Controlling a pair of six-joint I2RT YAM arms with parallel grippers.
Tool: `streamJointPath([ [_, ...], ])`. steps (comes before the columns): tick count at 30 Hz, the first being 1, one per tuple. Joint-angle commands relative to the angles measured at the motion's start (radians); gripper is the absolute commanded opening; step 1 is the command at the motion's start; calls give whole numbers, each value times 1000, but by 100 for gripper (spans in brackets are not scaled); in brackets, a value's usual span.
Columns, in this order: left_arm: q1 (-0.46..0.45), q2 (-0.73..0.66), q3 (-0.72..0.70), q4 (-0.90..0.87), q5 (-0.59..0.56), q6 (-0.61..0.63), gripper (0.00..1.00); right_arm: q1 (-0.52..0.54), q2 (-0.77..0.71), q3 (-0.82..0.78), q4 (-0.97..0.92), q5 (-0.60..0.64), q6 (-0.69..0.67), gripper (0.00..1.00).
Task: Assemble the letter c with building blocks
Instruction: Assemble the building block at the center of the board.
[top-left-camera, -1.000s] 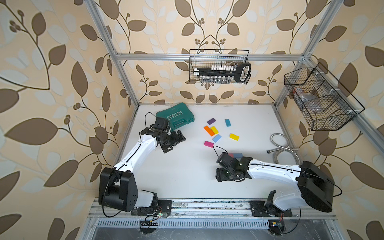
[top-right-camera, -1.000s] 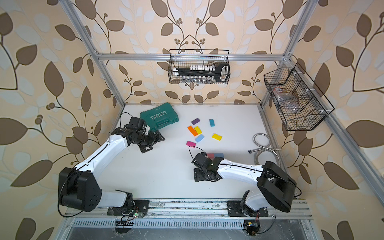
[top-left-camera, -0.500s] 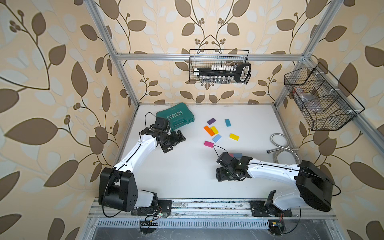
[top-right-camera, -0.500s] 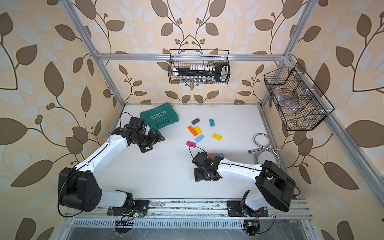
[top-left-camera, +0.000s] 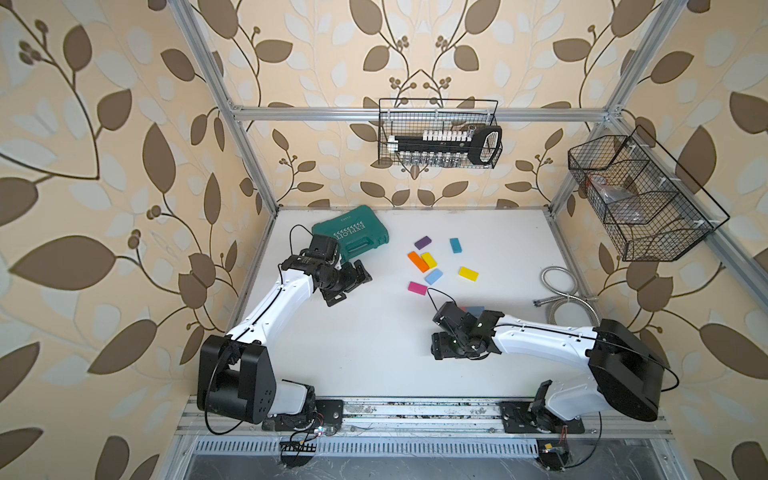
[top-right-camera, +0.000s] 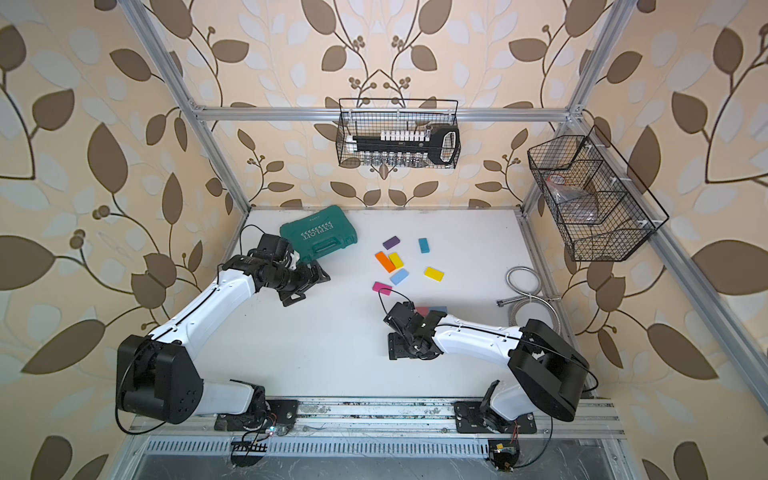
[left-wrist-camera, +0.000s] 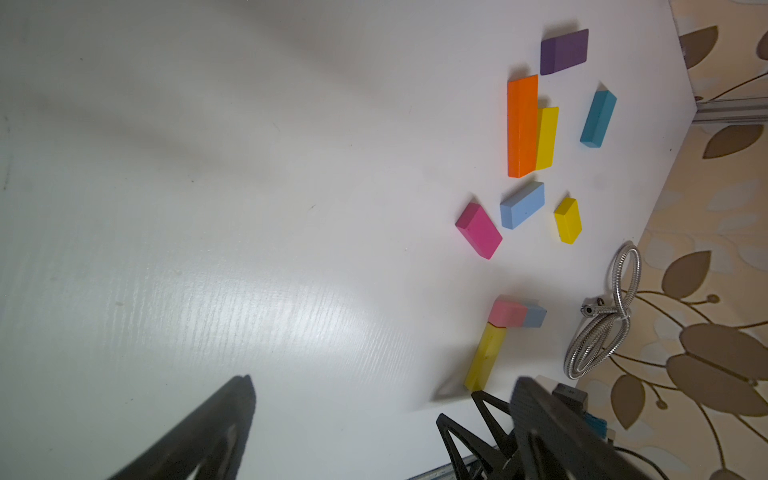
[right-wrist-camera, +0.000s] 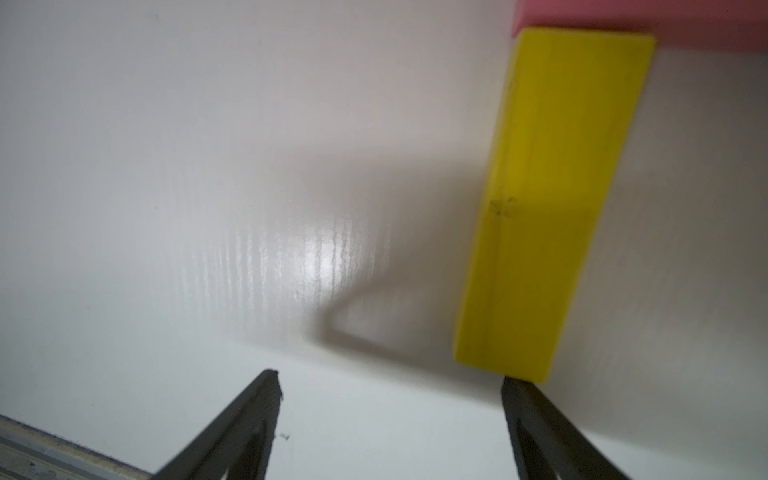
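Several loose building blocks lie at mid-table: purple (top-left-camera: 423, 242), teal (top-left-camera: 456, 245), orange (top-left-camera: 417, 262) beside yellow (top-left-camera: 429, 260), light blue (top-left-camera: 433, 276), another yellow (top-left-camera: 468, 273) and magenta (top-left-camera: 417, 288). Nearer the right arm, a pink block (left-wrist-camera: 508, 311) touches a grey-blue block (left-wrist-camera: 535, 316), and a long yellow block (right-wrist-camera: 552, 199) butts end-on against the pink one. My right gripper (right-wrist-camera: 388, 378) is open and empty. One fingertip sits at the yellow block's near end. My left gripper (top-left-camera: 349, 286) hangs open and empty by the green case.
The green plastic case (top-left-camera: 351, 239) lies at the back left, close behind my left wrist. A coiled metal hose (top-left-camera: 561, 291) rests by the right edge. Wire baskets (top-left-camera: 440, 135) hang on the back and right walls.
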Motion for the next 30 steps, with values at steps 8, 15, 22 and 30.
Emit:
streamJointPath([
  [8,-9,-25,-8,11,-16,-7,99,-5,16,23,4,-4,-8,82],
  [15,-10,-29,-11,9,-15,-3,99,-6,-62,26,-23,-50,-6,82],
  [22,-10,-28,-8,14,-12,-8,99,-122,-229,67,-107,-43,-38,85],
  [30,-10,-23,-1,7,-13,-5,99,-294,-227,-20,-30,-192,-67,86],
])
